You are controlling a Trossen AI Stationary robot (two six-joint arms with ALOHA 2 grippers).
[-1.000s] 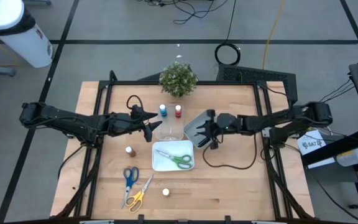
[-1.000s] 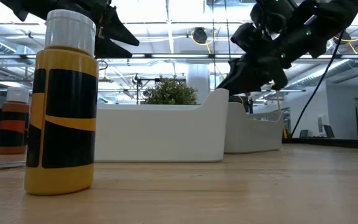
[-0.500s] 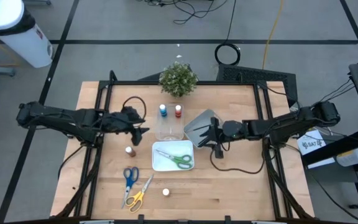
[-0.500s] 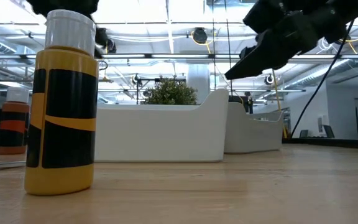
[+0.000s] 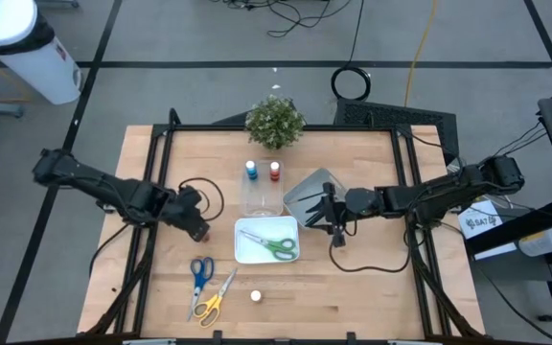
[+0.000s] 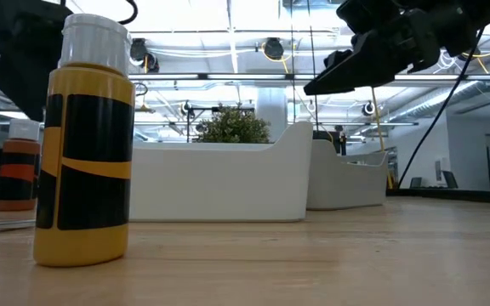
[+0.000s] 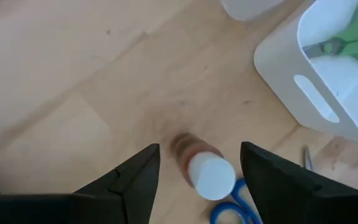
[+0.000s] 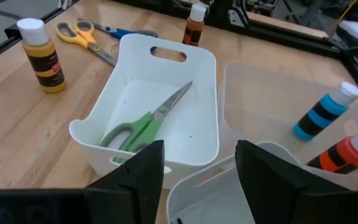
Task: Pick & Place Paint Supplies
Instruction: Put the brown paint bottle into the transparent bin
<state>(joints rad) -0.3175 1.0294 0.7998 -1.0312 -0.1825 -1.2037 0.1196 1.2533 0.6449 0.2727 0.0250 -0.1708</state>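
Note:
A brown paint bottle (image 7: 199, 165) with a white cap stands upright on the wooden table. My left gripper (image 7: 201, 149) hangs open right above it, fingers pointing down on either side of it without touching; in the high view the left gripper (image 5: 199, 230) hides the bottle. My right gripper (image 5: 320, 206) is open with nothing between its fingers, raised over the grey tray (image 5: 307, 192). Green scissors (image 8: 143, 129) lie in the white tray (image 5: 245, 251). A yellow bottle (image 5: 255, 296) stands near the front edge. Blue scissors (image 5: 200, 272) and yellow scissors (image 5: 213, 301) lie flat on the table.
A blue bottle (image 5: 251, 171) and a red bottle (image 5: 275, 172) stand by the far side of the clear tray (image 5: 263, 198). A potted plant (image 5: 275, 122) sits at the far edge. Cables trail on the table under both arms.
My left gripper has left the clear tray and gone toward the table's near left, tipping from about level to pointing down over the brown bottle. My right gripper has risen a little above the grey tray.

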